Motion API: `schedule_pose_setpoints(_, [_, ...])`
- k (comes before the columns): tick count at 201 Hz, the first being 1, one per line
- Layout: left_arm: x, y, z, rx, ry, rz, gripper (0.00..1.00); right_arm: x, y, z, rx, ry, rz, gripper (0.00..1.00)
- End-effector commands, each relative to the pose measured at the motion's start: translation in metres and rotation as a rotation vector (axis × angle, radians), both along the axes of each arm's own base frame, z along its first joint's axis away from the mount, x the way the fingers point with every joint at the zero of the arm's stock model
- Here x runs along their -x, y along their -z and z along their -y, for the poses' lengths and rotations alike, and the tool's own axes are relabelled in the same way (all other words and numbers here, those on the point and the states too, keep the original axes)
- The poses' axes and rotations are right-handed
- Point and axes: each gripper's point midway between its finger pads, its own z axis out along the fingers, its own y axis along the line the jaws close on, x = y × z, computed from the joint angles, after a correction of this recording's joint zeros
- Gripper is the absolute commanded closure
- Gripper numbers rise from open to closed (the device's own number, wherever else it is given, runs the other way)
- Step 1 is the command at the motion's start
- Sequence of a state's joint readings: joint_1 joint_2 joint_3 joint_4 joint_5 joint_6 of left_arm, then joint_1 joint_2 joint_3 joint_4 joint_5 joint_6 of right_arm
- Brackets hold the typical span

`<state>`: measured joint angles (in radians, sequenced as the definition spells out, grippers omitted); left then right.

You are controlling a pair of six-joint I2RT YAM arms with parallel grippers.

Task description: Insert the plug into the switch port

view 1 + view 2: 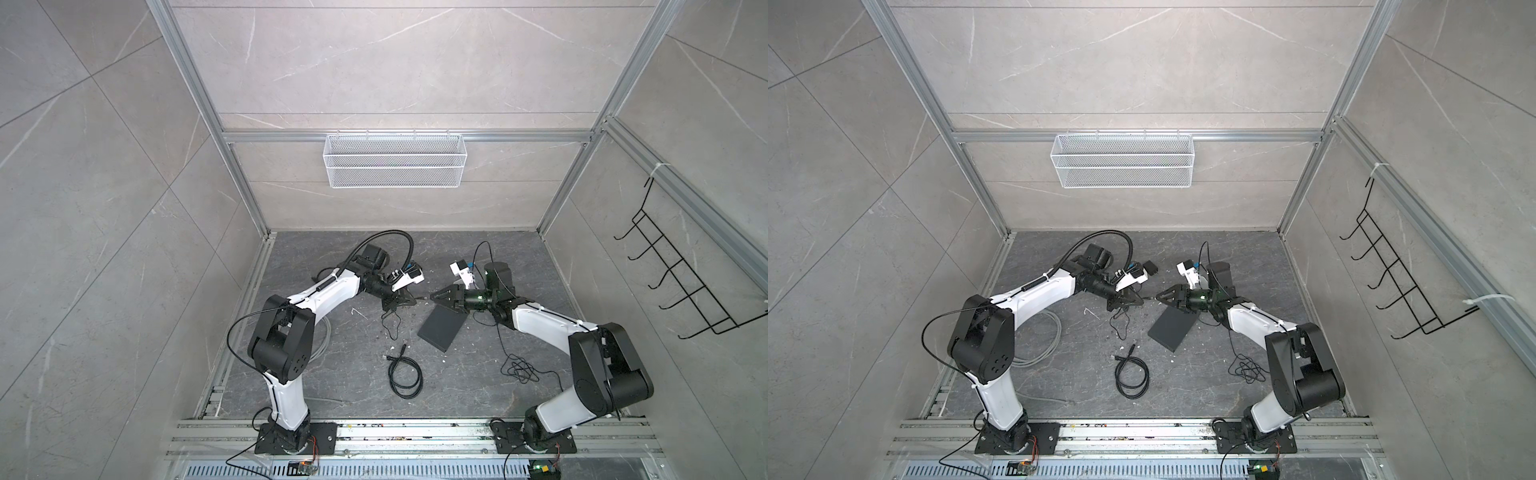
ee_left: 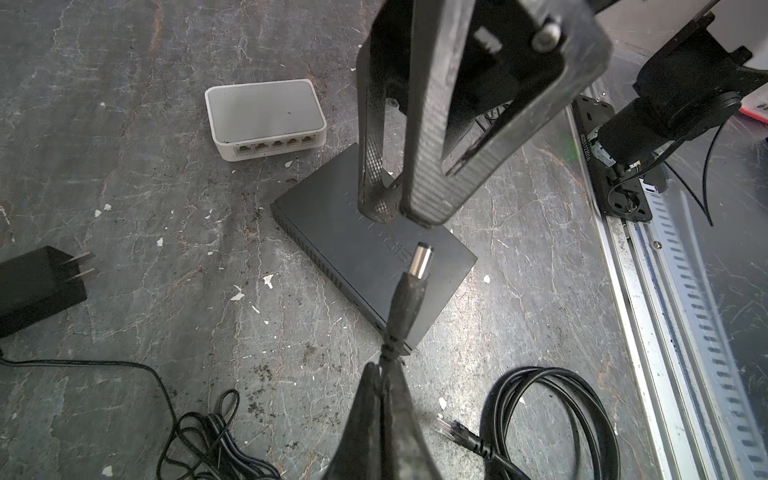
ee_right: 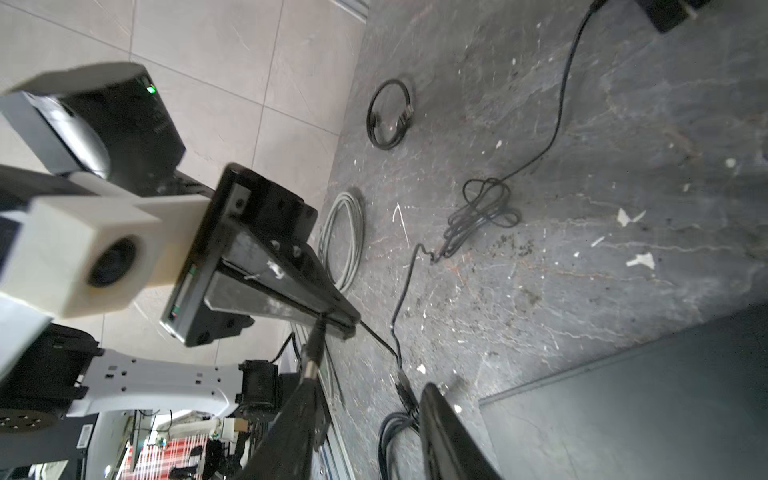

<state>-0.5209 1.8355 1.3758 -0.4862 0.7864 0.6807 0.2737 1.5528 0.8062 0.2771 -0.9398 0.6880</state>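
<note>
Under both arms lies a dark grey, stone-patterned tabletop point(image 1: 332, 374), dotted with small white chips. Around it we see pale marbled wall panels point(image 1: 395, 62) held in an aluminium frame point(image 1: 270, 136), and a white mesh basket point(image 1: 395, 183) hangs on the back panel. On the tabletop we find a black switch point(image 1: 442, 328) and, nearer to the arm bases, a coiled black cable point(image 1: 405, 376). The left wrist view shows also a white switch point(image 2: 266, 116) near the black one, its row of ports turned to the camera, and a power adapter point(image 2: 37, 286) lying well apart.

The left pincer point(image 2: 384, 370) is pressed together on the dark sleeve of the plug point(image 2: 419, 264), at its rear end by the cable. We see the plug in the air between the two pincers, near the far corner of the black switch and not touching it. Its bare tip points to the right pincer point(image 2: 403, 208). The right pincer has its fingers point(image 3: 291, 436) apart, and in the right wrist view the plug tip is just beside one of them.
</note>
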Motion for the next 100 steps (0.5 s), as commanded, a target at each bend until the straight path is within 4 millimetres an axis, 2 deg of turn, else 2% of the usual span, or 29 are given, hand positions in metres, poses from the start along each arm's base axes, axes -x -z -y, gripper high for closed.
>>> schedule_pose_setpoints(1, [-0.003, -0.012, 0.001, 0.030, -0.005, 0.009, 1.00, -0.007, -0.024, -0.006, -0.062, 0.044, 0.057, 0.56])
schedule_pose_setpoints(37, [-0.005, -0.011, 0.000, 0.023, -0.012, 0.010, 1.00, -0.004, -0.029, -0.021, -0.070, 0.010, 0.072, 0.57])
schedule_pose_setpoints(73, [-0.007, -0.011, 0.000, 0.024, -0.018, 0.007, 1.00, -0.001, -0.017, -0.026, 0.001, -0.002, 0.060, 0.61])
schedule_pose_setpoints(100, [-0.007, -0.012, 0.000, 0.026, -0.017, 0.009, 1.00, -0.003, -0.011, -0.028, 0.020, -0.005, 0.044, 0.69])
